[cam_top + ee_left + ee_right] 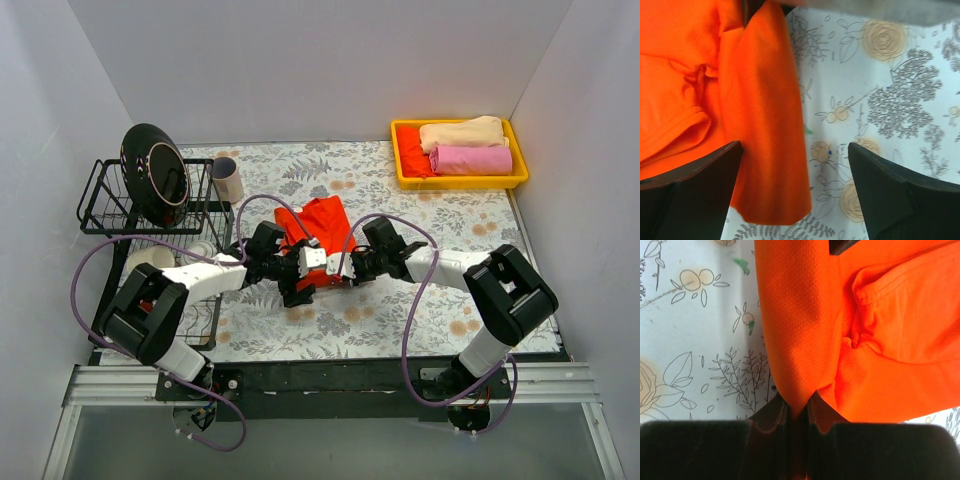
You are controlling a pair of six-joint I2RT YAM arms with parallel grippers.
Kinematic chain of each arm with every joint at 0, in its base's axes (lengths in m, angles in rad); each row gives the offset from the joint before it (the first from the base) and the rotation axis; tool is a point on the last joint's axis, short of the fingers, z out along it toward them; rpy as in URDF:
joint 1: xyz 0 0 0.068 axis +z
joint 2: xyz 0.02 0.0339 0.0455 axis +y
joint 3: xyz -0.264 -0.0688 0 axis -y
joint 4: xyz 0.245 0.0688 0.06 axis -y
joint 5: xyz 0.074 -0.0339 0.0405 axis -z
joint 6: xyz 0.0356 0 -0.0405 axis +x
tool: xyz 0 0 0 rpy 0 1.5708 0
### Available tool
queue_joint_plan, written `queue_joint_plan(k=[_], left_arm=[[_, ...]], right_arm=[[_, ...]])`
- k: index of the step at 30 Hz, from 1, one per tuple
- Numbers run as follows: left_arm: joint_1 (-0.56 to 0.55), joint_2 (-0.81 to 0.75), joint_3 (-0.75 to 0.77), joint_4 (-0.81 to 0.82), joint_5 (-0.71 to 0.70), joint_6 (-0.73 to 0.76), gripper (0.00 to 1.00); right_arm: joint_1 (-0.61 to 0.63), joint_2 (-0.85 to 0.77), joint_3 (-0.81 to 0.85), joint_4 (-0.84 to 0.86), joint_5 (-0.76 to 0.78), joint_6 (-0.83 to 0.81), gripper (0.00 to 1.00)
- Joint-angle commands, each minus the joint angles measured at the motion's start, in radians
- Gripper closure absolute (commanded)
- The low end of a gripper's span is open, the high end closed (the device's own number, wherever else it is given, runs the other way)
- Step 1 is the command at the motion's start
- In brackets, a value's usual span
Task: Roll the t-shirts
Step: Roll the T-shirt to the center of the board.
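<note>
A bright orange-red t-shirt (318,222) lies crumpled on the flowered table at the centre. My left gripper (298,288) is at its near left edge. In the left wrist view the gripper (795,147) is open, and a flap of the shirt (765,125) lies between its fingers, next to the left finger (695,190). My right gripper (337,272) is at the shirt's near right edge. In the right wrist view it (797,405) is shut on a fold of the shirt (805,330). Beige (462,132) and pink (470,160) rolls and an orange-red bundle (410,155) lie in the tray.
A yellow tray (460,183) stands at the back right. A black wire dish rack (110,215) at the left holds a dark round plate (155,175) and white cups (150,258). A cup (228,180) stands beside it. White walls enclose the table.
</note>
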Motion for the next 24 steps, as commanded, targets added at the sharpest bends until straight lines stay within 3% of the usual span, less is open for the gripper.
queue_joint_plan(k=[1, 3, 5, 9, 11, 15, 19, 24], left_arm=[[-0.004, 0.006, -0.018, 0.106, -0.072, 0.004, 0.27], [-0.004, 0.012, -0.009, 0.092, -0.069, 0.005, 0.43], [-0.004, 0.014, 0.003, 0.074, -0.059, 0.005, 0.7], [-0.004, 0.004, 0.025, 0.014, -0.036, -0.022, 0.8], [-0.004, 0.0, 0.051, -0.058, -0.006, -0.019, 0.9], [-0.004, -0.006, 0.1, -0.23, 0.109, 0.042, 1.0], [0.001, 0.023, 0.181, -0.485, 0.226, 0.089, 1.0], [0.015, 0.061, 0.217, -0.656, 0.304, 0.131, 1.0]], right_arm=[[-0.002, 0.008, 0.032, -0.068, -0.003, 0.032, 0.92], [-0.001, 0.005, 0.033, -0.091, -0.006, 0.028, 0.92], [0.001, 0.0, 0.035, -0.12, -0.013, 0.015, 0.92], [-0.001, -0.006, 0.093, -0.249, -0.051, -0.01, 0.92], [-0.001, -0.013, 0.122, -0.362, -0.066, -0.022, 0.92], [-0.001, -0.03, 0.182, -0.574, -0.126, -0.045, 0.92], [-0.026, -0.007, 0.26, -0.77, -0.17, -0.044, 0.92], [-0.08, 0.086, 0.373, -1.032, -0.227, -0.103, 0.92]])
